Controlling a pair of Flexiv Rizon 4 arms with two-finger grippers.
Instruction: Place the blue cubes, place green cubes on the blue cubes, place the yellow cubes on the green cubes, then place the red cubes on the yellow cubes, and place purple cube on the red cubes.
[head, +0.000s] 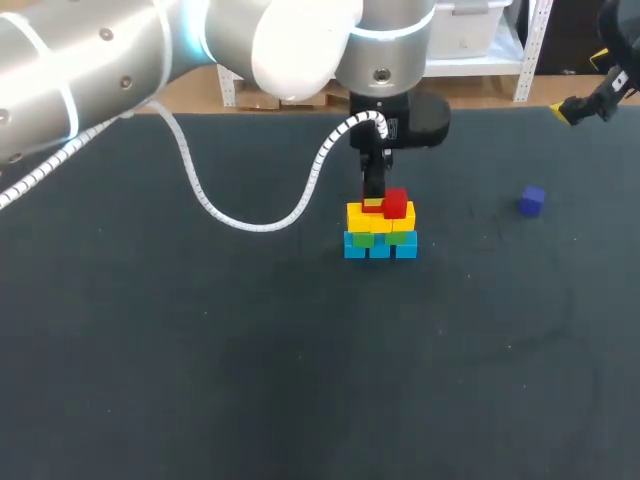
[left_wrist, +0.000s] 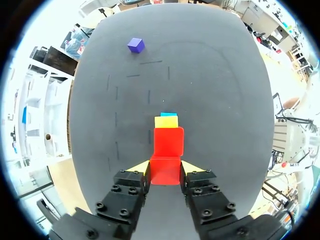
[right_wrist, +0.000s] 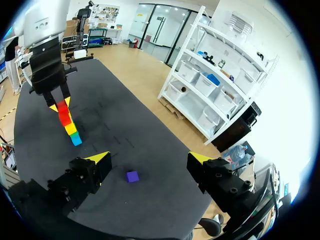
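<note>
On the dark table stands a stack (head: 380, 228): blue cubes (head: 380, 249) at the bottom, then green cubes (head: 382, 238), then yellow cubes (head: 381, 219). One red cube (head: 396, 204) rests on the yellow layer. Beside it, my left gripper (left_wrist: 165, 167) is shut on a second red cube (left_wrist: 165, 170), held down at the yellow layer. In the head view the left gripper (head: 374, 200) comes down onto the stack from behind. The purple cube (head: 531, 200) lies alone to the right. My right gripper (right_wrist: 150, 160) hangs open and empty above the purple cube (right_wrist: 132, 176), at the table's far right (head: 578, 110).
The left arm's white coiled cable (head: 250, 215) hangs low over the table left of the stack. The dark mat (head: 200, 350) runs bare in front of and left of the stack.
</note>
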